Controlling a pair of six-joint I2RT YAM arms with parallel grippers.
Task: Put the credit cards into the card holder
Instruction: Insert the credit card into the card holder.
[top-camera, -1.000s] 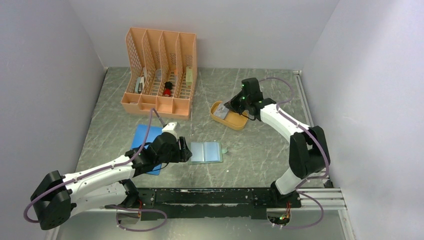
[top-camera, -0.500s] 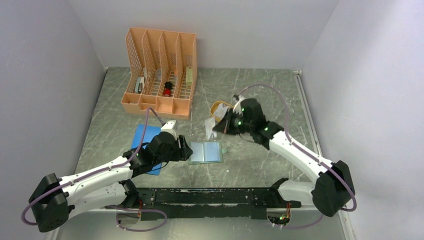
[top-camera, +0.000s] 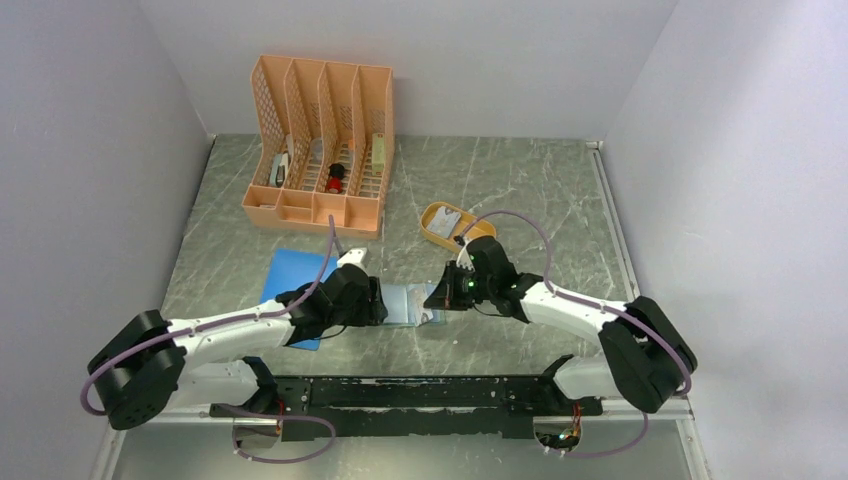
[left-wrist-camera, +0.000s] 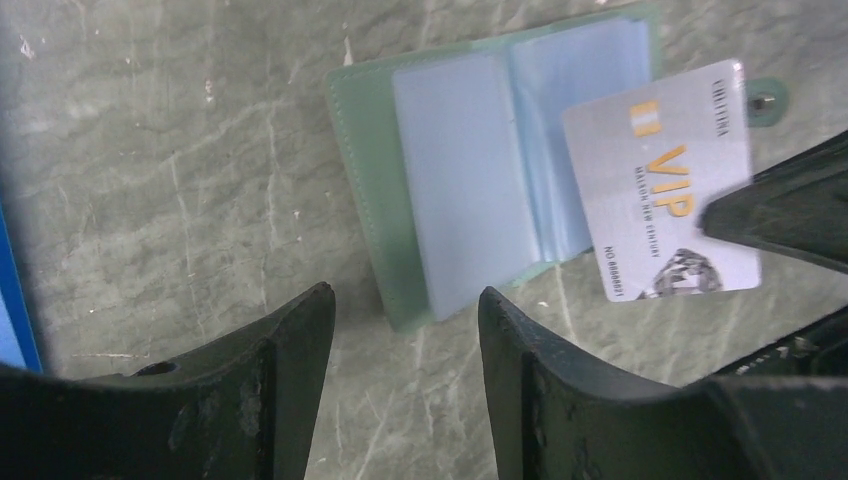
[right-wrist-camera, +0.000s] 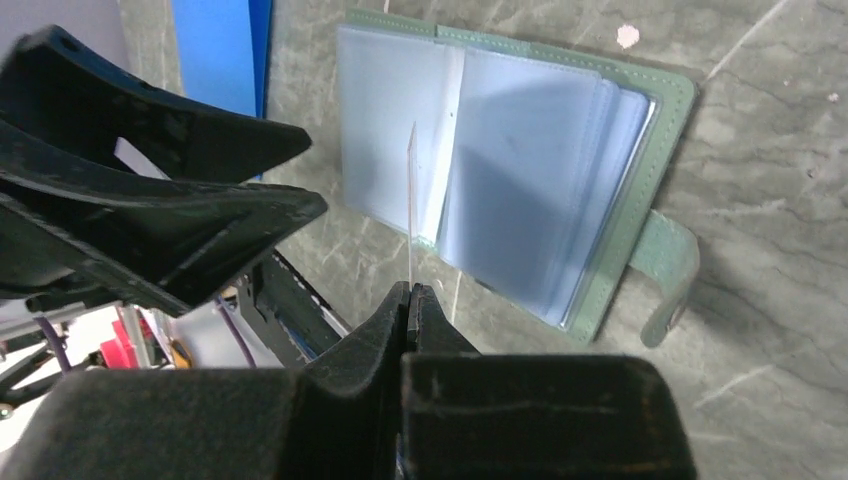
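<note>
Moved from tray (top-camera: 430, 230) to wallet (left-wrist-camera: 460, 180): right gripper (right-wrist-camera: 410, 293), clamping card (left-wrist-camera: 660, 180); left gripper (left-wrist-camera: 405, 305) unclenched, wallet's 9 o'clock.

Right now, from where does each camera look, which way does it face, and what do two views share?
Top external: above and behind the arms, looking down on the table; both arms show, left gripper and right gripper meeting at the card holder.
Left wrist: on the left arm, looking down past its open fingers at the card holder.
Right wrist: on the right arm, looking along its shut fingers, which pinch a credit card edge-on.
Shared: both wrist views show the card holder, that card and the other gripper.
</note>
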